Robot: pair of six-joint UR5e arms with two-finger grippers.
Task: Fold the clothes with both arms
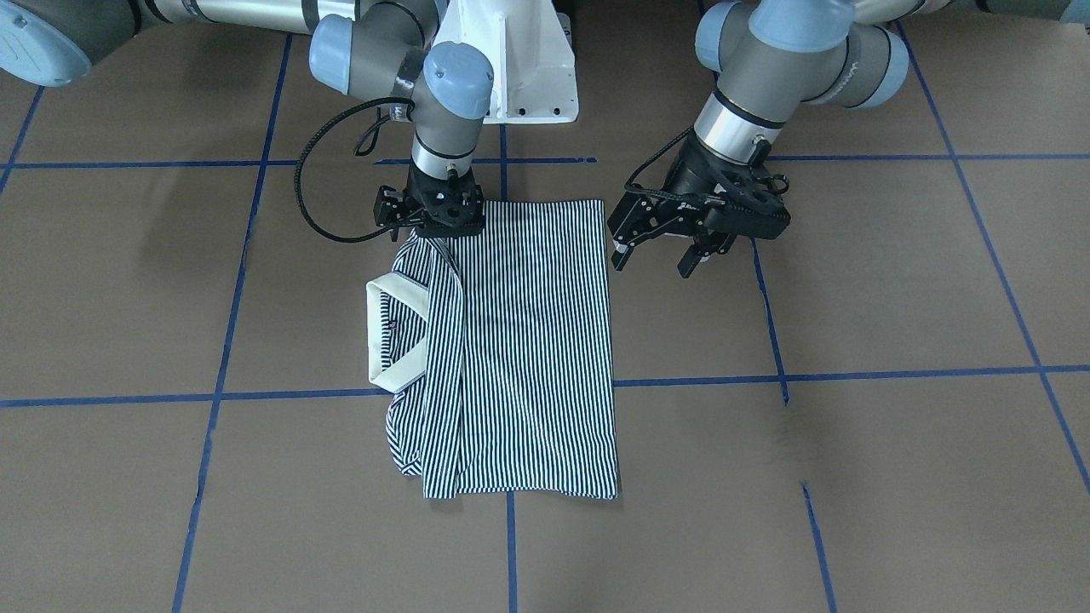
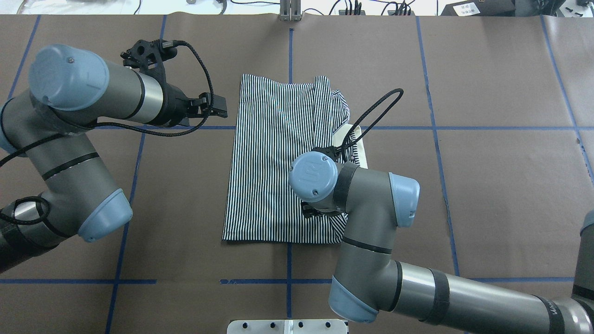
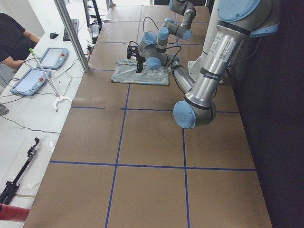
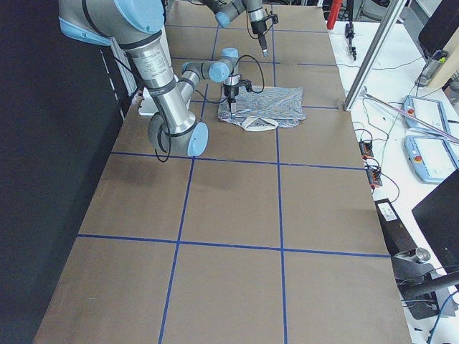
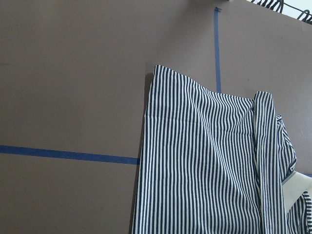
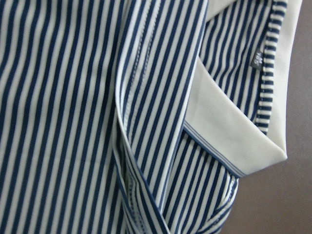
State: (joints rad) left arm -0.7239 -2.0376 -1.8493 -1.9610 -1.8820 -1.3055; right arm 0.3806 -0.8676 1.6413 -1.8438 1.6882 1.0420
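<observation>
Right gripper is down on the polo shirt at its robot-side corner by the collar; can't tell if it's pinching. Shirt lies folded mid-table, away from every edge. Left gripper, spread, hangs off the opposite side. Prob. best: L takes the matching corner, both lift level, cloth taut, over to far edge.

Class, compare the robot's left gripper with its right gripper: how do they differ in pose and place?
The left gripper hangs tilted beside the shirt, over the table; the right gripper points straight down onto the shirt's edge. The left gripper's jaws stand open; whether the right gripper's jaws are open or pinching can't be told. Both are black and two-fingered.
</observation>
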